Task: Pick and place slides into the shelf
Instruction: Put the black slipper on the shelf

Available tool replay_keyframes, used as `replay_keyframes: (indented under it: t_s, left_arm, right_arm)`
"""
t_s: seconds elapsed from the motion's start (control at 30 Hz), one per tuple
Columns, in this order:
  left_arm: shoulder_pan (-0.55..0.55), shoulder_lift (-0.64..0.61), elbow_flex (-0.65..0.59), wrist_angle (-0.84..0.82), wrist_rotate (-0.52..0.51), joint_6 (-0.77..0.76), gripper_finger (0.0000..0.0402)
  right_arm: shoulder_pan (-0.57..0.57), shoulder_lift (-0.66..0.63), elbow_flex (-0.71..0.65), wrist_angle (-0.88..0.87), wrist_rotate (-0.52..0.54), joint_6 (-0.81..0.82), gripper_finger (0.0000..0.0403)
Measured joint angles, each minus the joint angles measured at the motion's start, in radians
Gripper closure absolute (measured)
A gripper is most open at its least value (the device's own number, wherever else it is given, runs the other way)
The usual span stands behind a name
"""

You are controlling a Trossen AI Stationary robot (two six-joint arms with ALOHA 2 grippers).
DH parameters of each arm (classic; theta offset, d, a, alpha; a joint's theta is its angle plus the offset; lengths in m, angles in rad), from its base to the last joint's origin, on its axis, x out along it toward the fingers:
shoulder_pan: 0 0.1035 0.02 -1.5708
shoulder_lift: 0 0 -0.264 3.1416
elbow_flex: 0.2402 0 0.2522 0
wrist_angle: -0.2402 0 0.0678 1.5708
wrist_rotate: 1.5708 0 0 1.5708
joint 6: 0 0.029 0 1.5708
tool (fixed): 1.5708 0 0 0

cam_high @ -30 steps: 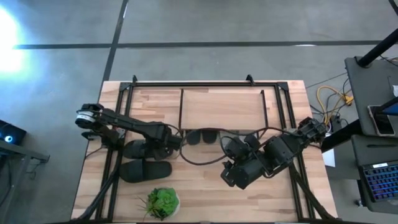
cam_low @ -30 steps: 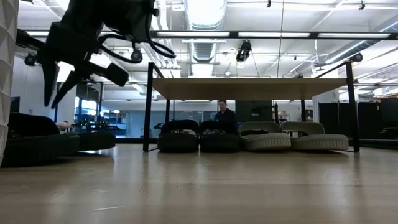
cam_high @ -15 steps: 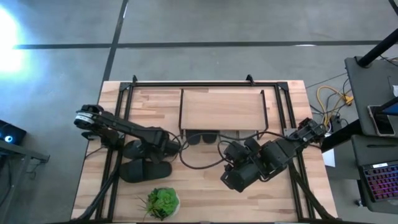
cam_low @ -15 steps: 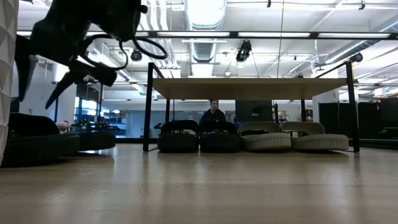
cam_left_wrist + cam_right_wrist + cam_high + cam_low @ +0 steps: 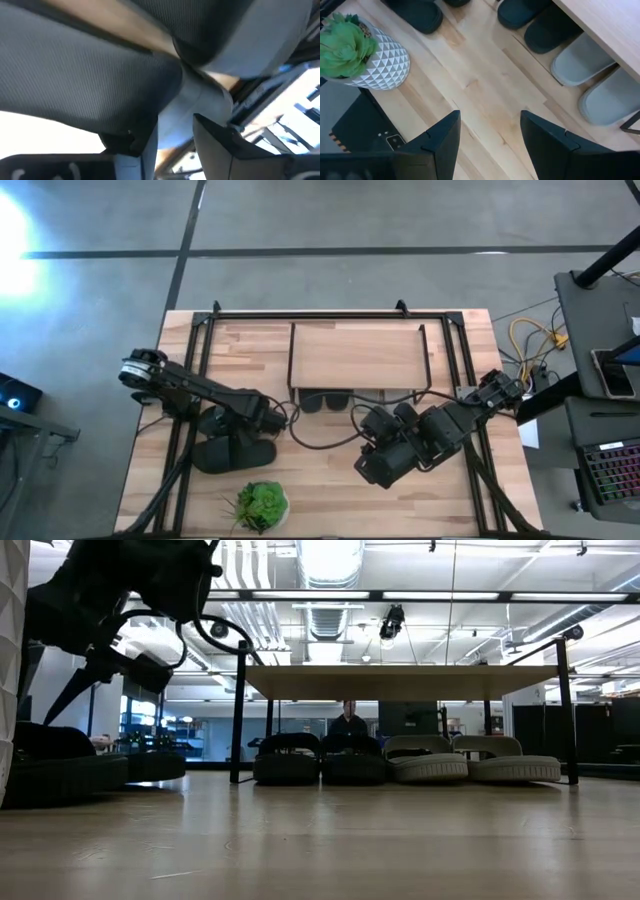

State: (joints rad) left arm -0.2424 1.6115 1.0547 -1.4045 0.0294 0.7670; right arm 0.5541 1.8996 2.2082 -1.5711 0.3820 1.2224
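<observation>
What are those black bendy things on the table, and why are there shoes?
They are two robot arms, tidying slides under a little wooden shelf. One picture looks down from above, one peeks across the tabletop, and two come from cameras on the arms' wrists. Four slides sit under the shelf: two dark slides and two light grey slides. Two black slides wait near a potted plant. The left gripper hovers over them. The right gripper waits with its fingers open, holding nothing.

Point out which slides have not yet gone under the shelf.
The black pair beside the left gripper, out on the open tabletop; the charcoal and light grey pairs sit under the shelf.
</observation>
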Motion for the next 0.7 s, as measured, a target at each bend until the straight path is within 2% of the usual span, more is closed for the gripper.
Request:
replay_keyframes:
  t_s: [0.13, 0.7]
  left_arm:
    - [-0.01, 0.006, -0.014, 0.054, 0.036, 0.0, 0.0295]
    - [-0.026, 0.056, -0.055, 0.049, 0.039, 0.062, 0.0295]
  right_arm:
    - [0.0, 0.0, 0.0, 0.0, 0.0, 0.0, 0.0204]
    - [0.0, 0.0, 0.0, 0.0, 0.003, -0.011, 0.0204]
